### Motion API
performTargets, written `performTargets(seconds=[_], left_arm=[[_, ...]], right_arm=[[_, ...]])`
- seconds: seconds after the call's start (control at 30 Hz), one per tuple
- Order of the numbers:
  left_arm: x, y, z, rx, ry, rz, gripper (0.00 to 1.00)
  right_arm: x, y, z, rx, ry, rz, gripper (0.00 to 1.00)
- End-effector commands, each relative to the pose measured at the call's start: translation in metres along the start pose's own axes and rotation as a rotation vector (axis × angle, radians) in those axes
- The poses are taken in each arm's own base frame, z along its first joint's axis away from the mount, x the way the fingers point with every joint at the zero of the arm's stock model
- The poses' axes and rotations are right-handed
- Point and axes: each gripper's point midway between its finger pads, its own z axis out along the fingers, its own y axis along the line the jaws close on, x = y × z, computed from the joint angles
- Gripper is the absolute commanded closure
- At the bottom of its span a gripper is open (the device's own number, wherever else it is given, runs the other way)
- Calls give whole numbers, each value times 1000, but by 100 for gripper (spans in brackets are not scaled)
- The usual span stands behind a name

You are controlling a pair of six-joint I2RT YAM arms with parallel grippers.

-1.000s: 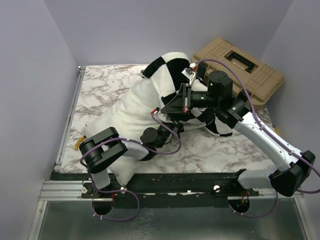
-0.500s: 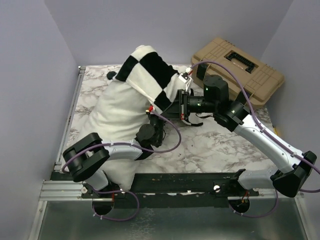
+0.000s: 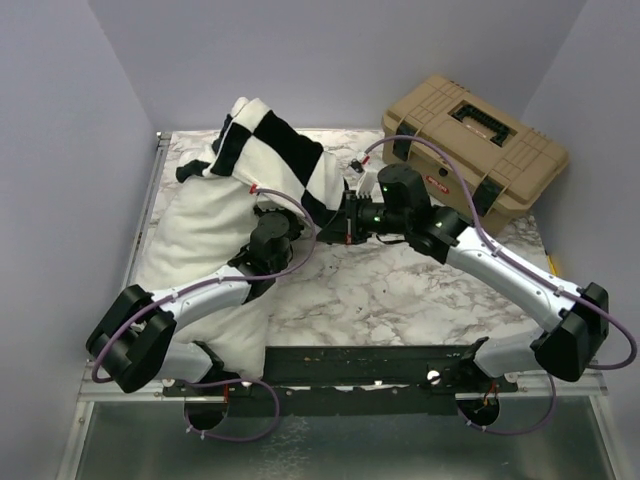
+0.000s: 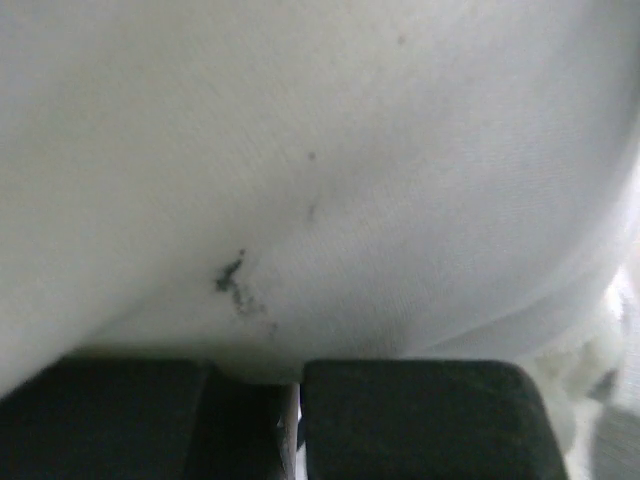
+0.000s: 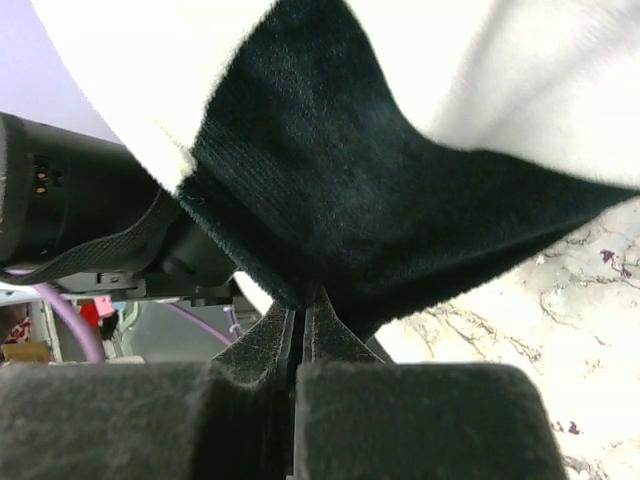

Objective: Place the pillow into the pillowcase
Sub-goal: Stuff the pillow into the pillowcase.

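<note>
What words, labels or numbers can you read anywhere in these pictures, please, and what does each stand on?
No text can be read.
Tan case: a small label on its front, too small to read.
Pillow and pillowcase: no writing visible.

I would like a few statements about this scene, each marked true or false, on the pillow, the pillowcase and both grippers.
1. The right gripper pinches black fabric of the pillowcase. True.
2. The pillow lies fully inside the pillowcase. False: only its far end is covered; most of it shows bare.
3. The tan case stands at the back left. False: it stands at the back right.
4. The left gripper is shut on white pillow fabric. True.
</note>
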Motion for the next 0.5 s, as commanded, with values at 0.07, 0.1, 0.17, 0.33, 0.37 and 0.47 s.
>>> performTargets(seconds=[0.07, 0.1, 0.17, 0.33, 0.37, 0.47], left_arm=[[-51, -71, 3, 322, -3, -235, 100], [-57, -83, 1, 374, 1, -253, 100], [-68, -113, -7, 518, 27, -289, 100], [-100, -167, -35, 805, 74, -397, 100], [-108, -172, -41, 843, 65, -426, 100], [-127, -178, -59, 939, 25, -505, 100]], right_arm=[[25, -11, 21, -17, 119, 15, 100], [26, -12, 22, -12, 127, 13, 100], [29, -12, 24, -21, 148, 9, 100], [35, 17, 17, -191, 167, -9, 100], [36, 23, 13, -223, 166, -11, 100], [37, 41, -1, -319, 145, -15, 100]])
